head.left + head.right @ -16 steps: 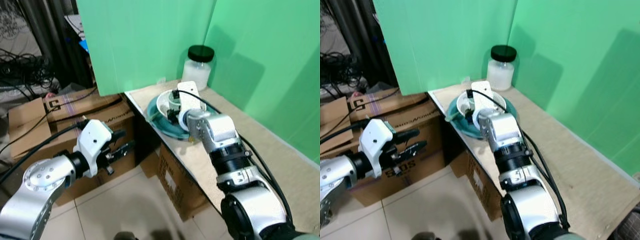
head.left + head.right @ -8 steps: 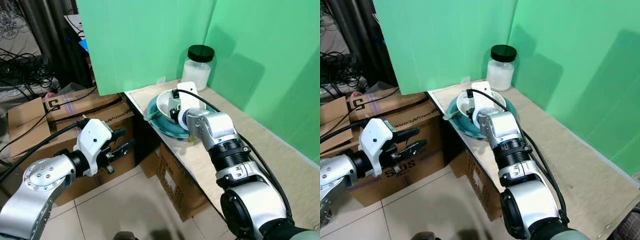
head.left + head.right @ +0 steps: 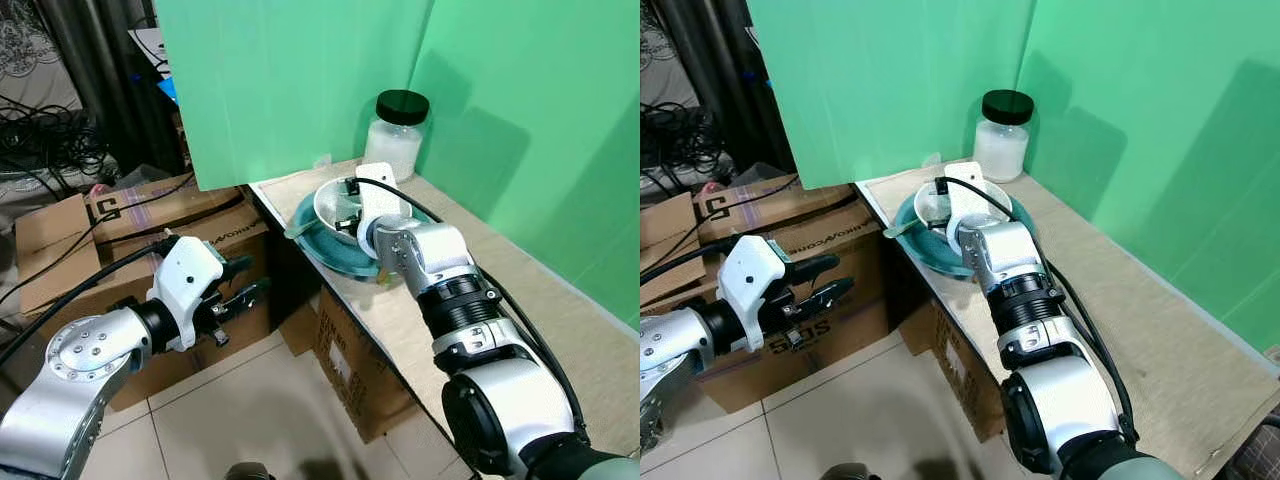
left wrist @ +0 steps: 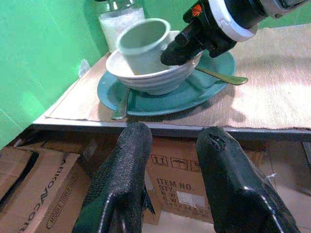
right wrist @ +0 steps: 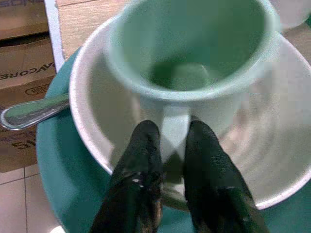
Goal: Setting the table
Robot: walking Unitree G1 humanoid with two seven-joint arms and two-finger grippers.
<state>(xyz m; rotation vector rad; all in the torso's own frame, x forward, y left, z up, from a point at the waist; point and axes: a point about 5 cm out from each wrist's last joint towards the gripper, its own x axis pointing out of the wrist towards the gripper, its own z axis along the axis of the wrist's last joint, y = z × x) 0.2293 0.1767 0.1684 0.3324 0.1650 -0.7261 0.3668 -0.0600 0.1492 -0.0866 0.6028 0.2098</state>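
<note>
Our right gripper (image 5: 167, 145) pinches the handle of the green cup (image 5: 194, 58), which sits in the white bowl (image 4: 150, 77) on the teal plate (image 4: 204, 92) at twelve o'clock on the table, probably to lift it out. Our left gripper (image 4: 172, 145) waits open at nine o'clock, off the table.

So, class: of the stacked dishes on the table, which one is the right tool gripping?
The cup: the right tool pinches its handle. The bowl beneath it and the plate at the bottom are untouched.

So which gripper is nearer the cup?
Right. The right gripper is at the cup, fingers closed on its handle; the left gripper hangs open off the table edge, over the boxes.
</note>
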